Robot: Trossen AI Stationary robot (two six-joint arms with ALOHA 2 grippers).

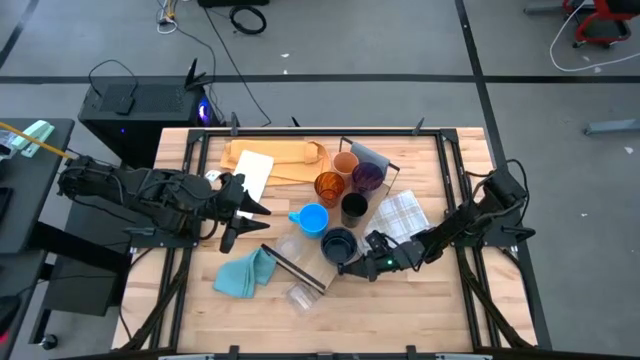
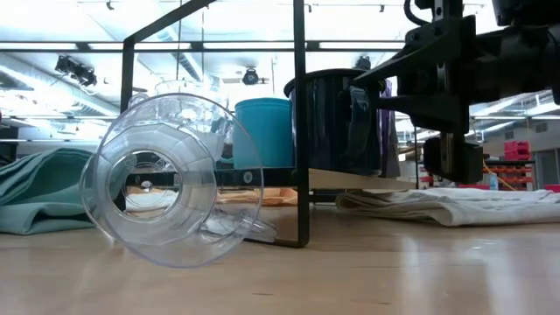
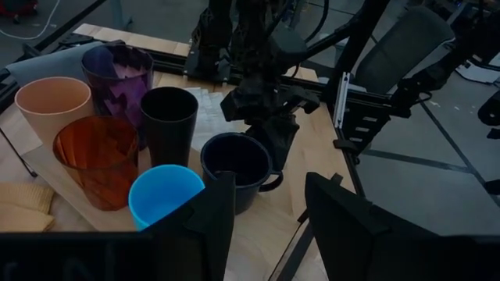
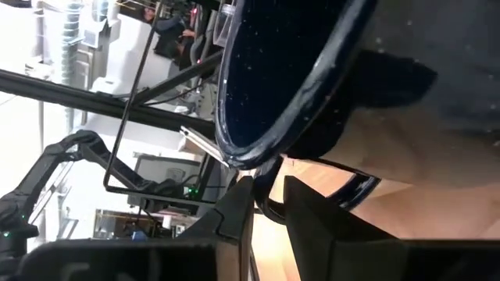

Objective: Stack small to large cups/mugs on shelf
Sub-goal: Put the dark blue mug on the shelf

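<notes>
The wooden table (image 1: 400, 310) bears the shelf (image 1: 300, 268), teal cloth (image 1: 243, 273) and checked cloth (image 1: 402, 215).

Around my light-wood surface (image 1: 400, 310) lies a grey floor (image 1: 400, 40) crossed by dark lines. Black cables (image 1: 248, 18) and a white cable (image 1: 575, 55) trail over it, and a red chair base (image 1: 600, 20) sits near one corner. A black case (image 1: 140, 110) with a blue light stands just beside the surface, and a dark side desk (image 1: 25, 190) is near my left. Looking level across, I see bright ceiling strip lights (image 2: 87, 52) and exposed beams.
</notes>
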